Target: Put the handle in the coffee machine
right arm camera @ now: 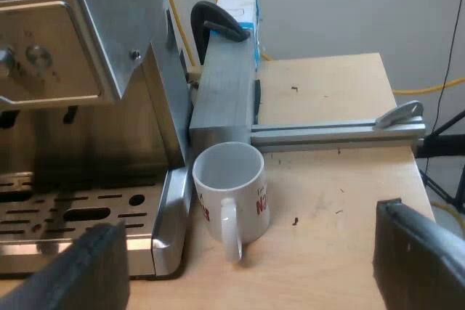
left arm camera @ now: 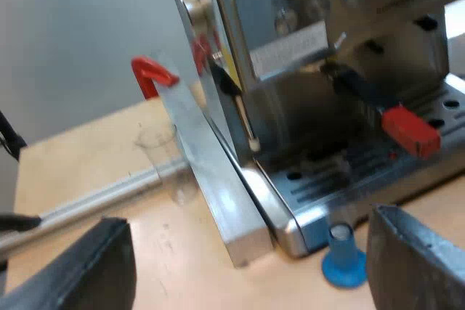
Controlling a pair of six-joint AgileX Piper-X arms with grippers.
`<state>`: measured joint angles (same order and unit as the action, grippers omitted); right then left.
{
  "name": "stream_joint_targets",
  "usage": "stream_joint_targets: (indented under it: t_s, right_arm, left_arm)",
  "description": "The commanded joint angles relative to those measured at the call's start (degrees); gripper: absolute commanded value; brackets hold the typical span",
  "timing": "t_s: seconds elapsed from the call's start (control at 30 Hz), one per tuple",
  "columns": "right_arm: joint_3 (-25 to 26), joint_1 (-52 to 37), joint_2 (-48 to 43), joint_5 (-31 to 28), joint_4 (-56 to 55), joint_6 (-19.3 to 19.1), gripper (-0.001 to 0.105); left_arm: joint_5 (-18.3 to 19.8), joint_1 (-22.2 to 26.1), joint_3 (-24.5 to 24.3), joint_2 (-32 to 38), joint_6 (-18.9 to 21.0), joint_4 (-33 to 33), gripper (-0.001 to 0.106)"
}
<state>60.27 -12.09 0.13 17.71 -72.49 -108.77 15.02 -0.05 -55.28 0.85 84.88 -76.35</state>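
**Handle looks like it's already in the machine?**

My left tool [left arm camera: 247, 263] is released, fingers spread wide with nothing between them, hovering low over the tabletop [left arm camera: 87, 172] at the front corner of the espresso machine [left arm camera: 305, 56]. The handle [left arm camera: 363, 92] is up ahead of it, seated under the brew head at the machine's front, above the drip tray [left arm camera: 341, 176].

Its long axis runs out of the machine front and slopes a bit downward, and the red end [left arm camera: 410, 132] is the part closest to me. So any grab or twist would come at that red end from the outside, roughly in line with the handle. The left arm is clearly the nearer one for this.

Looks-wise, it's a dark grip ending in a chunky red block. The metal basket end is tucked up in shadow, so I can't tell if it's turned fully home. My guess is it's in, maybe needing a final twist.

My right tool [right arm camera: 247, 252] is also wide open and empty, over the tabletop by the white mug [right arm camera: 231, 190] that's standing just beside the machine. A blue tamper [left arm camera: 343, 258] stands on the tabletop near my left tool.
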Motion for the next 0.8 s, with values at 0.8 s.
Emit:
stream_joint_targets:
  t_s: [0.8]
  right_arm:
    - [-2.81,-0.3,-3.38,2.99,1.09,-2.41,0.071]
  left_arm:
    - [0.14,0.05,0.85,8.03,-1.13,0.61,0.067]
